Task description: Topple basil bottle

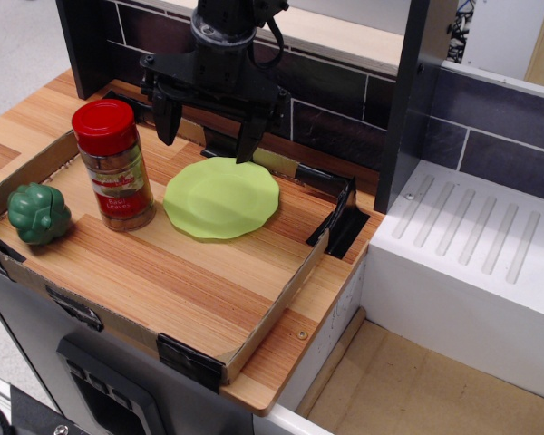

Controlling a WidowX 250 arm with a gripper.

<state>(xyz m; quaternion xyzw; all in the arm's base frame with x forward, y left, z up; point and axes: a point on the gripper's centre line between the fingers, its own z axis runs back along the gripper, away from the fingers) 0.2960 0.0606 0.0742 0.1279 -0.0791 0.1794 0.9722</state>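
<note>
Standing upright on wooden tray (208, 290): clear red-capped basil bottle (114, 163), beside round green plate (222, 197); black gripper (208, 134) hovering behind, fingers spread wide, empty.

A green toy pepper (38, 214) sits left on the wooden tray (177, 281); a lime plate (222, 198) lies centre.

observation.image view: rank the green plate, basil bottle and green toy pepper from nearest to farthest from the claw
1. Green plate: just below the claw, one fingertip at its back edge.
2. Basil bottle: upright, to the image left of the plate.
3. Green toy pepper: far image left, near the tray's edge.
</note>
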